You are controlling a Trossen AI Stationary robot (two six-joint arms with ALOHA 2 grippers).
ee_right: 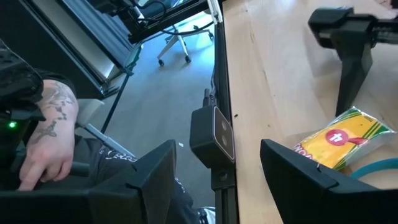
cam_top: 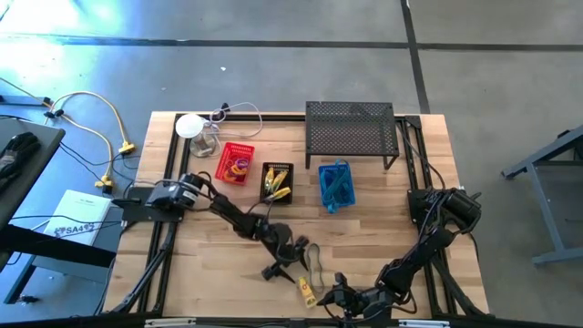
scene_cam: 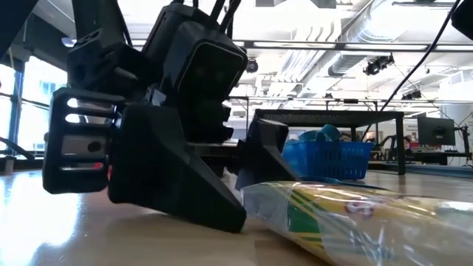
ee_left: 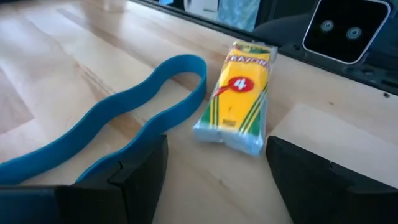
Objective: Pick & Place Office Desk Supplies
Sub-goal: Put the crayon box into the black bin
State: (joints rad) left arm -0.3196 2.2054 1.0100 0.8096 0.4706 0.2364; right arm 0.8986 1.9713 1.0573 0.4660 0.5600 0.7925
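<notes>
A blue rubber-band loop (ee_left: pixel 118 106) lies flat on the wooden table (cam_top: pixel 209 264), near the front edge. Beside it lies a yellow crayon pack in clear wrap (ee_left: pixel 239 93), also seen in the high view (cam_top: pixel 308 292) and the low view (scene_cam: pixel 347 214). My left gripper (ee_left: pixel 214 155) is open and low over the table (cam_top: pixel 287 258). It points at the pack, with one finger over the band's near end. My right gripper (ee_right: pixel 217 162) is open at the table's front edge (cam_top: pixel 337 296). It holds nothing and looks past the edge, with the pack (ee_right: pixel 342 143) off to its side. My left gripper has one finger (ee_left: pixel 130 180) over the near end of the band (ee_left: pixel 102 165), and the finger hides the band there. I cannot tell whether it touches the band. Nothing lies between the two fingers.
At the back stand a red basket (cam_top: pixel 235 162), a black basket with yellow pieces (cam_top: pixel 276 180), a blue basket (cam_top: pixel 334 185), a black mesh shelf (cam_top: pixel 351 128) and a white round object (cam_top: pixel 189 126). A person's hand (ee_right: pixel 50 137) shows beyond the front edge, near a small camera (ee_right: pixel 214 134).
</notes>
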